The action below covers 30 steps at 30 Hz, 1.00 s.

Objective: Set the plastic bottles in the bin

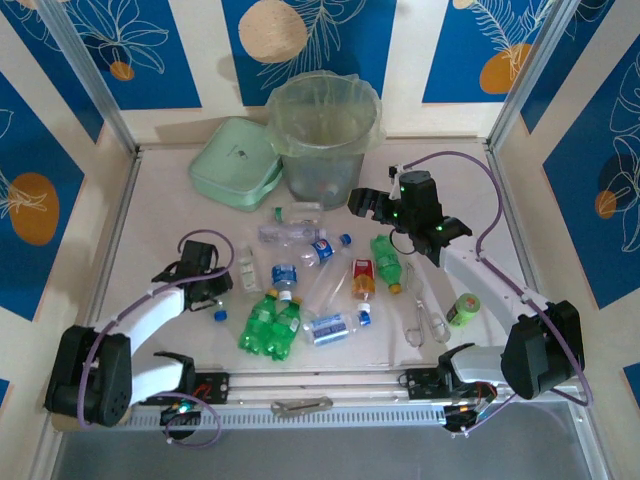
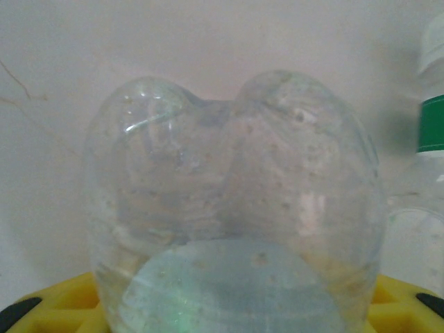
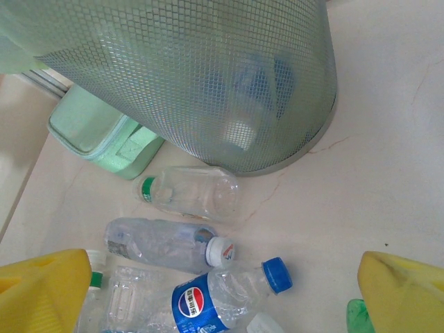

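Lobed clear bottle [image 2: 232, 208], mesh-textured round bin [image 3: 201, 69]

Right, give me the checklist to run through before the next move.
1. Bottle between the left fingers: ok. A clear bottle sits between the left gripper's yellow fingers.
2. Left grip closed firmly: cannot tell.
3. right gripper free: ok, open with nothing between its fingers.
4. bin mouth open: ok; a mint-green box lies on the table beside it.
5. Space around the bin: probably not ok; the right gripper hovers close to its wall.
6. Table cleared of bottles: not ok, many lie there.
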Motion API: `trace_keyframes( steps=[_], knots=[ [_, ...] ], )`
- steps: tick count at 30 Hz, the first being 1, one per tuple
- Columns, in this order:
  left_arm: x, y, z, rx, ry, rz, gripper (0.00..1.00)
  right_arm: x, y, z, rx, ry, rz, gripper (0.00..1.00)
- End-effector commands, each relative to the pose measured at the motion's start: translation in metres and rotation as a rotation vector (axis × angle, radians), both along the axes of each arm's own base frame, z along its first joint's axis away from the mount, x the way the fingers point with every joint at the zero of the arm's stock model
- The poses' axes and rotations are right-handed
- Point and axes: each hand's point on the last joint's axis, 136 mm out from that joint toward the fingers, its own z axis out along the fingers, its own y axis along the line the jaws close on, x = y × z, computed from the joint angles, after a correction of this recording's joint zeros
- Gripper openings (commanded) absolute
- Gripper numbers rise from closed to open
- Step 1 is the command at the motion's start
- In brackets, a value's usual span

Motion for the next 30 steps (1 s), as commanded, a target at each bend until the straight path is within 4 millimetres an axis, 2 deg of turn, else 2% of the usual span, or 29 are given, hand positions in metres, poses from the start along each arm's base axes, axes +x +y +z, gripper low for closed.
trace_keyframes(
  steps=[1,5,11,15,22,30],
  knots=[
    [0.010,-0.003,0.027,-0.003,-0.075,-0.017,0.48,0.004,0.002,0.009,0.024,-0.017,0.003,0.99],
    [0.026,-0.011,0.069,-0.046,-0.187,-0.037,0.47,0.004,0.001,0.007,0.028,-0.014,-0.001,0.99],
    [0.062,-0.039,0.157,-0.165,-0.427,-0.096,0.46,0.003,-0.002,0.003,0.048,-0.006,-0.011,0.99],
    [0.085,-0.070,0.211,-0.234,-0.561,-0.163,0.46,0.002,-0.006,-0.003,0.057,0.010,-0.021,0.99],
    [0.127,-0.131,0.294,-0.303,-0.758,-0.307,0.46,-0.004,-0.020,-0.013,0.071,0.026,-0.056,0.99],
    [0.186,-0.197,0.392,-0.396,-0.960,-0.463,0.47,-0.014,-0.031,-0.017,0.082,0.037,-0.069,0.99]
  ],
)
